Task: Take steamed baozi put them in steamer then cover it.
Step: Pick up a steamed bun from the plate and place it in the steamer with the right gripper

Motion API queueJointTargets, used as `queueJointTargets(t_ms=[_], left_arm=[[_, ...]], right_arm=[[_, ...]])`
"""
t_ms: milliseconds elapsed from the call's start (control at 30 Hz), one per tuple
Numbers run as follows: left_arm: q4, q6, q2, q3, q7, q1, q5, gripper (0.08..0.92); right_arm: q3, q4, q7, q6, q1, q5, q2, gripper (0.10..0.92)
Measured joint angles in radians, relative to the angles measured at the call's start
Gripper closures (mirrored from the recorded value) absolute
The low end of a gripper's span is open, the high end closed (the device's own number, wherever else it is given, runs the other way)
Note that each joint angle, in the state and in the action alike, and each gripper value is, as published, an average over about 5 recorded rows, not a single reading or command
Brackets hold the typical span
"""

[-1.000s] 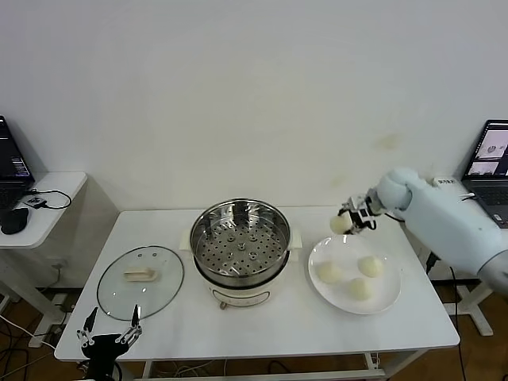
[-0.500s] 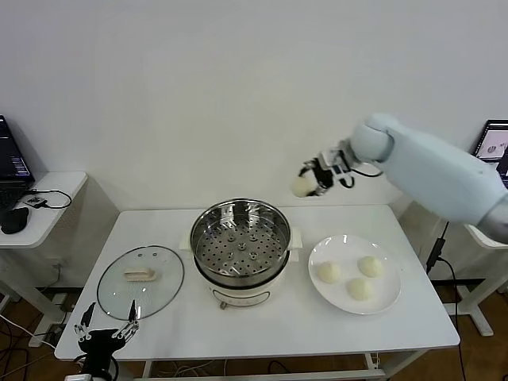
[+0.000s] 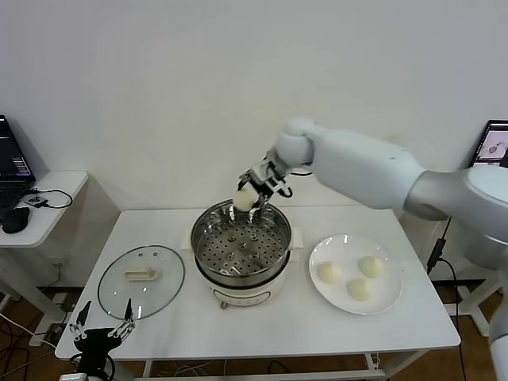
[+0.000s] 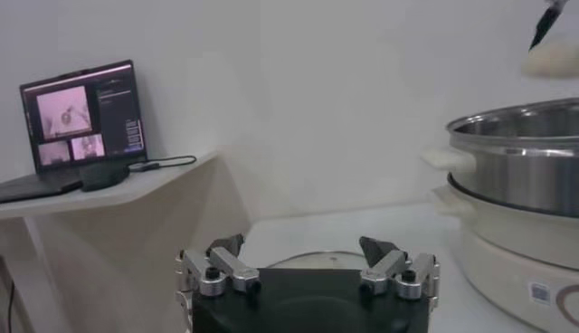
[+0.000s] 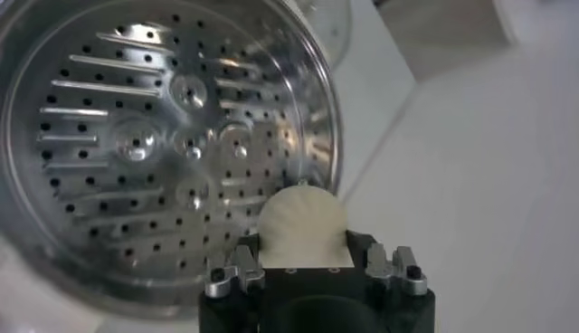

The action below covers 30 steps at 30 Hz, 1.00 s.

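Cream-white round baozi point(image 3: 244, 200), gripped by the right gripper point(image 3: 252, 193), hangs mid-frame over the shiny steel steamer point(image 3: 240, 238); the left gripper point(image 3: 101, 329) gapes lower left.

Plain white wall point(image 3: 159, 95) behind the white tabletop point(image 3: 317, 325). Far left: small white side table point(image 3: 48, 190) carrying an open laptop point(image 4: 81, 122), with a cable. Far right edge: second laptop point(image 3: 494, 143), screen lit. Lighting even.
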Motion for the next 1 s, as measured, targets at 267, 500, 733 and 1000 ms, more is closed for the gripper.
queueJointTargets(t_ms=[267,500,733,1000], left_arm=[[-0.008,0.000,-0.005,0.000,0.000,-0.001,0.003,0.177],[-0.007,0.000,-0.005,-0.001,0.000,-0.002,0.004,0.177],[-0.008,-0.001,-0.005,-0.001,0.000,-0.002,0.004,0.177],[-0.015,-0.001,-0.007,0.000,0.000,0.005,0.007,0.177]], right_arm=[[-0.017,-0.062,0.039,0.117,-0.046,-0.134,0.062,0.406],[-0.016,-0.115,0.070,0.191,-0.076,-0.231,0.093,0.406],[-0.011,-0.152,0.089,0.237,-0.095,-0.297,0.106,0.399],[-0.009,-0.161,0.104,0.258,-0.093,-0.310,0.104,0.262]])
